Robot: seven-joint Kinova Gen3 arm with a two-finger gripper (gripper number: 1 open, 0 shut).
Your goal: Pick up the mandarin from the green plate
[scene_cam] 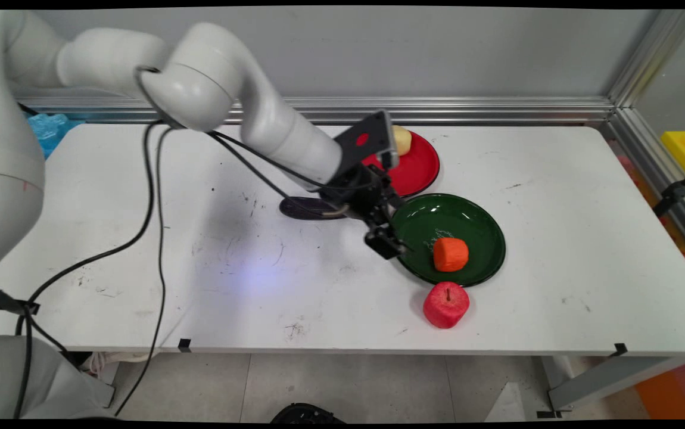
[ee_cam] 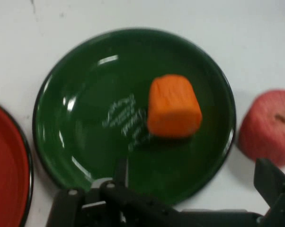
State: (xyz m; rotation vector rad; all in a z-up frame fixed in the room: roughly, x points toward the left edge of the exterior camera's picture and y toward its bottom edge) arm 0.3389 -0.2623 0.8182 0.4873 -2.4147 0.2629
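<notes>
1. Nearest, on the white counter (scene_cam: 557, 238): round red knitted-looking apple (scene_cam: 446, 304), just beside the plate's near rim.
2. Stubby orange cylinder (scene_cam: 451, 254), lying in the glossy dark green round plate (scene_cam: 473, 220).
3. Black two-finger end effector (scene_cam: 391, 241) over that plate's left rim, spread apart, holding nothing.
4. Farthest: red round plate (scene_cam: 417, 167) carrying a pale yellow piece (scene_cam: 401, 140).

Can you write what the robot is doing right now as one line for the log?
gripper: open, at green plate's left rim | orange chunk: on green plate | red apple: on table beside plate | red plate: behind
</notes>
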